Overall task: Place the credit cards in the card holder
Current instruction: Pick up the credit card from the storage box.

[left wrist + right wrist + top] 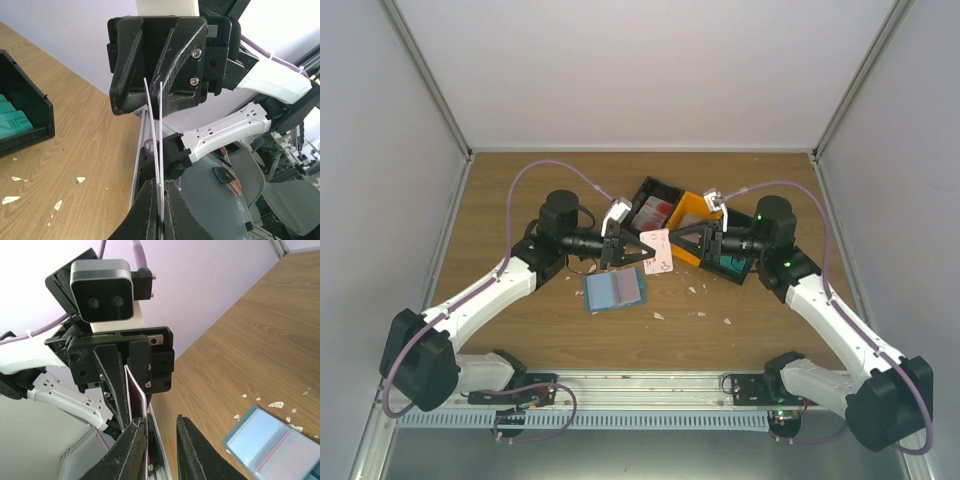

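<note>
My left gripper [642,250] is shut on a white credit card with red blotches [658,252], held above the table. In the left wrist view the gripper [161,184] pinches two thin cards [159,145] seen edge-on. My right gripper [673,236] faces it, part open, its jaws spread around the cards' far edge. In the right wrist view the card [136,395] lies against the left one of my fingers [132,450]; the gripper [162,421] has a narrow gap. The blue card holder [616,290] lies open on the table below, and also shows in the right wrist view [272,440].
A black-and-orange tray [692,212] stands behind the grippers, with red-blotched cards [658,210] and teal cards [728,265] in its compartments; the teal cards show in the left wrist view [12,120]. Small white scraps [705,300] litter the table near the holder.
</note>
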Controlling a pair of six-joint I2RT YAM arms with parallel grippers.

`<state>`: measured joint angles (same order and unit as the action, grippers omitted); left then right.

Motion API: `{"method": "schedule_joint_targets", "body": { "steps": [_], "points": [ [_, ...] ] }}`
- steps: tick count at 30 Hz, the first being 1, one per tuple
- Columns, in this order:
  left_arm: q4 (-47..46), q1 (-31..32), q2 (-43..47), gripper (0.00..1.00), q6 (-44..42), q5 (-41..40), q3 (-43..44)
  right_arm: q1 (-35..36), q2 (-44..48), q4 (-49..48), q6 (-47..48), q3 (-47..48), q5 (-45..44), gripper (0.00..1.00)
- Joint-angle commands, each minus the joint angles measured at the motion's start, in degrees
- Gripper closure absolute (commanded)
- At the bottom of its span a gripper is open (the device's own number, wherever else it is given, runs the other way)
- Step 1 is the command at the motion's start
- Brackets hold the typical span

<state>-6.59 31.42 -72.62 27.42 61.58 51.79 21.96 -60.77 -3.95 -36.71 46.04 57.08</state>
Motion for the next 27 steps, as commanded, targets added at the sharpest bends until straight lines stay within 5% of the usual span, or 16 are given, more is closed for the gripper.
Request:
{"method": "schedule_joint_targets", "body": {
  "steps": [1, 8, 13, 17, 27],
  "points": [
    [-5.2, 0.1, 0.4, 1.0, 1.0, 1.4, 0.3, 0.6, -1.7, 0.1, 1.7, -0.4, 5.3, 0.79],
    [-4.1, -1.1, -2.7, 1.0, 5.5, 0.2, 2.9, 1.6, -3.8, -12.0, -5.6, -4.5, 13.9, 0.78],
    [-4.2, -3.7, -6.6, 1.0, 9.7, 1.3, 3.3, 2.2, -4.8, -17.6, -12.9, -4.4, 9.3, 0.99],
    [-5.7, -6.7, -10.0, 1.0, 13.6, 4.1, 2.2, 2.2, -7.5, -24.0, -21.2, -4.3, 6.4, 1.0],
    [-10.7, -11.4, -11.1, 0.94, 18.5, 6.4, -3.0, -0.3, -12.6, -18.2, -26.7, 1.5, 3.2, 0.99]
  ]
}}
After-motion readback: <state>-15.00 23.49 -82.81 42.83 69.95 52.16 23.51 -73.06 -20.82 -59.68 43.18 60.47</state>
